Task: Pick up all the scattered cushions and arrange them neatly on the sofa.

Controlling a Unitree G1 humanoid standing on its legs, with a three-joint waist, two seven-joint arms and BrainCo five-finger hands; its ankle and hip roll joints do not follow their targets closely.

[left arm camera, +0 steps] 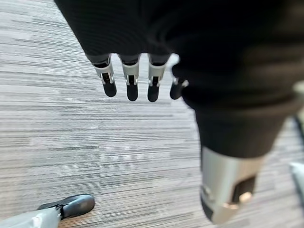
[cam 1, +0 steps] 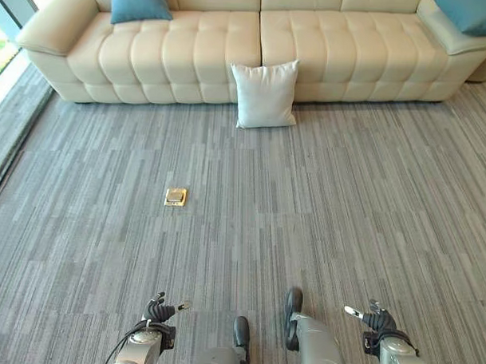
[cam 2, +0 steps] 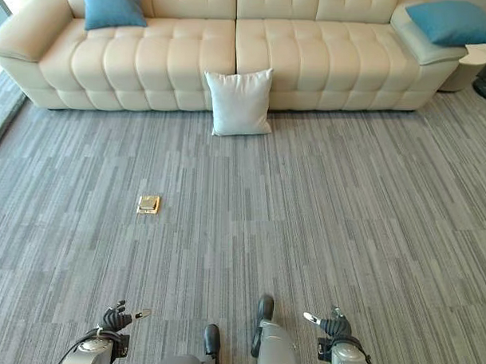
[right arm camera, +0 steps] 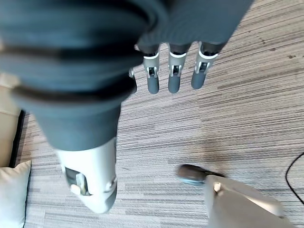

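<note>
Standing well back, I am holding my left hand (left arm camera: 137,80) and right hand (right arm camera: 173,71) empty, fingers straight. Two blue cushions (cam 1: 139,3) are sitting on the sofa (cam 1: 192,52); the white cushion (cam 1: 264,95) is leaning on the carpet (cam 1: 345,217) against its front, waiting.

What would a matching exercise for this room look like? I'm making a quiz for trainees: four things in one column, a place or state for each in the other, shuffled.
Things:
1. White cushion
2. Left blue cushion
3. Brass floor plate
4. Left hand

Places or states:
A. Flat in the carpet, apart from the sofa
B. On the floor, leaning against the sofa front
C. Open, fingers straight, holding nothing
D. On the seat, against the backrest

Pairs: 1-B, 2-D, 3-A, 4-C
</note>
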